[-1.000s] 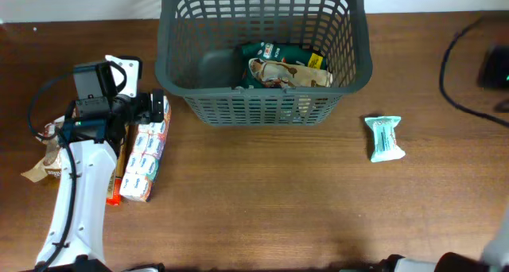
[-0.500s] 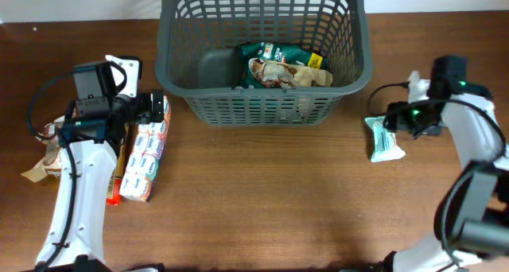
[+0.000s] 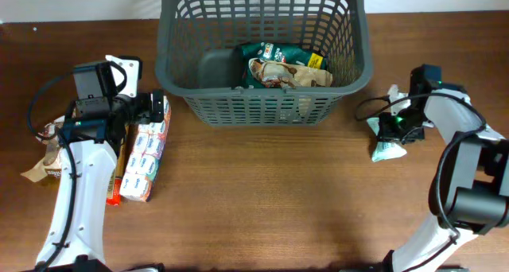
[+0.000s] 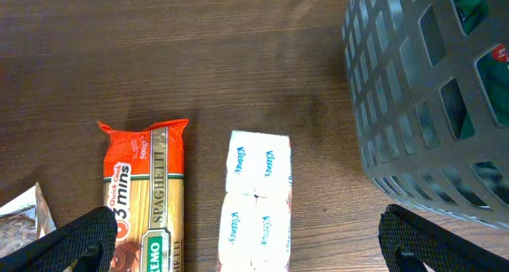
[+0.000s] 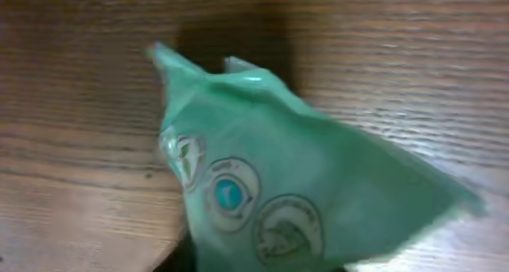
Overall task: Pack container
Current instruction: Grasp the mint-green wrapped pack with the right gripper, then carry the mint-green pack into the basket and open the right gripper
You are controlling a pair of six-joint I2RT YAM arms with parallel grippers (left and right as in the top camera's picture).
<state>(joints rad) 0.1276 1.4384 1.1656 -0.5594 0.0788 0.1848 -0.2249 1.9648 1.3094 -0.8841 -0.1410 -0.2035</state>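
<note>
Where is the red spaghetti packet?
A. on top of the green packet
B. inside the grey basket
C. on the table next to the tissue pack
C: the spaghetti packet lies on the table beside the tissue pack, outside the container.

Robot manipulation lab, tabletop test bench. Signs: brown wood-grain surface (image 3: 262,208) against plain white backdrop (image 3: 79,1). Two white-and-black robot arms, left arm (image 3: 75,200) and right arm (image 3: 457,113), reach in from near edge. Loose black cables (image 3: 453,38) trail over surface. Staged groceries, spaghetti packet (image 4: 147,200) and tissue packs (image 4: 258,196), lie beside grey container (image 3: 262,109).
</note>
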